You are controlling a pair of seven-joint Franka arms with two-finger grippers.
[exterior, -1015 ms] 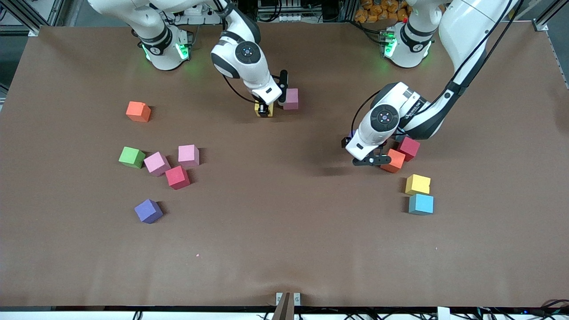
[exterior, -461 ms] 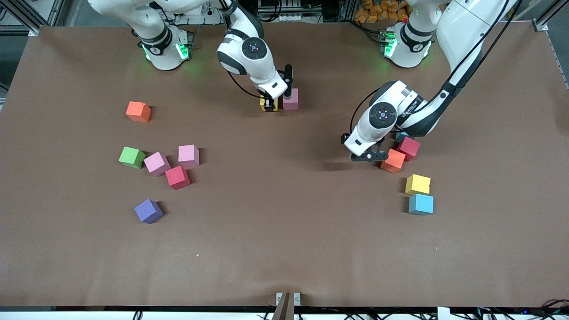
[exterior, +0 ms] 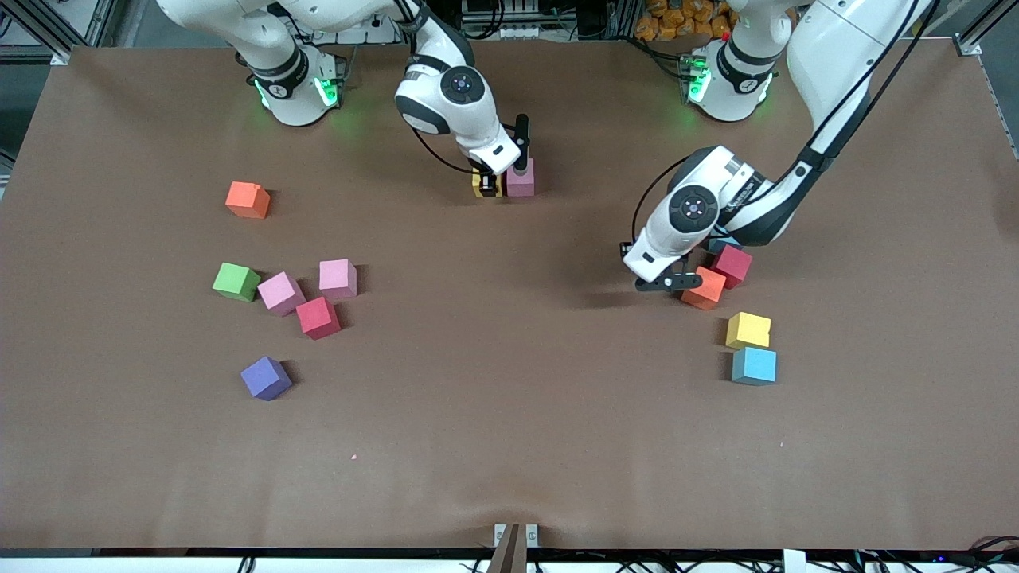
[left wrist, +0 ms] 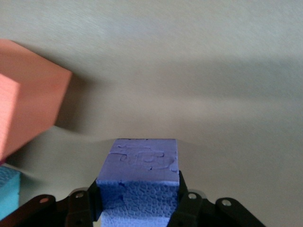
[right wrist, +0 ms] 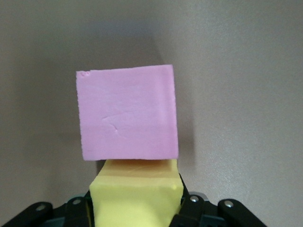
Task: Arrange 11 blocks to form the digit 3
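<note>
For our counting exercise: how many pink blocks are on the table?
3. One pink block is beside the yellow block held by the right claw; two more sit beside a red block. Arms may hide others.

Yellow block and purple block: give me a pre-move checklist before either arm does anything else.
1. Right gripper shut on the yellow block: ok.
2. Yellow block against the pink block it is being set beside: ok, the right wrist view shows them touching.
3. Left gripper shut on the purple block: not yet, still closing.
4. Neighbours of the purple block: not ok, an orange block and a red block crowd the left gripper.
5. Purple block lifted off the table: cannot tell.
6. Digit 3 progress: not ok, only two blocks are together.
</note>
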